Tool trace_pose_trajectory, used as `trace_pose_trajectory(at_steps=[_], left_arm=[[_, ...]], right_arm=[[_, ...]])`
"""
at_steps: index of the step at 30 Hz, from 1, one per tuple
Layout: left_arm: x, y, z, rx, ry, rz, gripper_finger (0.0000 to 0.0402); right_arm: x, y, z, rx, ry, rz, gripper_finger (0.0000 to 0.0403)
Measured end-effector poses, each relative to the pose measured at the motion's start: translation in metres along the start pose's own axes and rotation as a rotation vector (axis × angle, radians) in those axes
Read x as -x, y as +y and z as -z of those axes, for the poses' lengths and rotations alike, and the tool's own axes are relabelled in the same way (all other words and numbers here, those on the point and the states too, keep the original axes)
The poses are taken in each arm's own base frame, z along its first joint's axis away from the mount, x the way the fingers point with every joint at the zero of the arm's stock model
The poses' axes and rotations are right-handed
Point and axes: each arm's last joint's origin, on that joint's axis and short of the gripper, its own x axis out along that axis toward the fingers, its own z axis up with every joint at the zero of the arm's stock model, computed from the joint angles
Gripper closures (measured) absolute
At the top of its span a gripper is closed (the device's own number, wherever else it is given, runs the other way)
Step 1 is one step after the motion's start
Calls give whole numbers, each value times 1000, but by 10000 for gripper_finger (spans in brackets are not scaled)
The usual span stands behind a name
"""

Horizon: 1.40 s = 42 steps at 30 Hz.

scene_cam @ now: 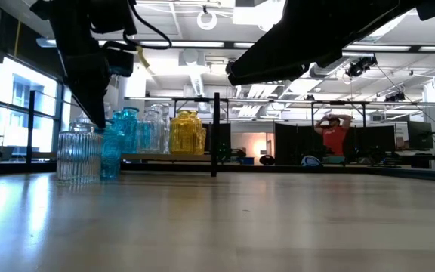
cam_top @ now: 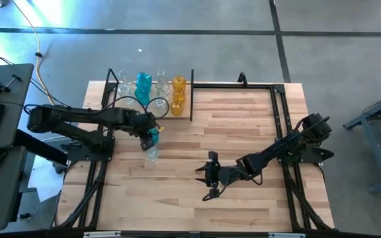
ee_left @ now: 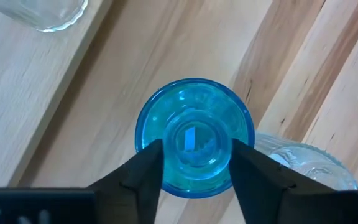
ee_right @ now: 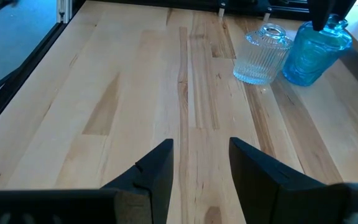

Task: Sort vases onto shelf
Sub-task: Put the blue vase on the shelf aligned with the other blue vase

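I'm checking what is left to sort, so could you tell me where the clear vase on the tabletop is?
The clear vase stands on the table's left half in the high view, in front of the shelf, right beside the teal-blue vase under the left gripper.

Seen from straight above, a blue vase [ee_left: 194, 137] stands on the wooden table [ee_left: 135, 56]; the left gripper [ee_left: 196, 163] has its two dark fingers [ee_left: 143, 171] on either side of the vase's neck; a clear vase [ee_left: 303, 165] sits just beside it; another clear vase [ee_left: 45, 12] lies farther off.
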Motion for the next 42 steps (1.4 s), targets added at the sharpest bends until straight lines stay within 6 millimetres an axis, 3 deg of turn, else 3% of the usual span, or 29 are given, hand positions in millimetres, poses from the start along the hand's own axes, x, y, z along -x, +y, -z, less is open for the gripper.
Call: trace_pose_trajectory(at_steps=[5,13,29,42], left_arm=[[0,0,0,-5,-1,0,275],[0,0,0,24,2,-1,284],[-1,-2,-7,79,-66,27,186],[-9,-4,-13,21,-90,-7,228]], right_arm=[[0,0,0,0,0,0,265],[0,0,0,0,0,0,265],[0,0,0,0,1,0,265],[0,0,0,1,3,0,265]])
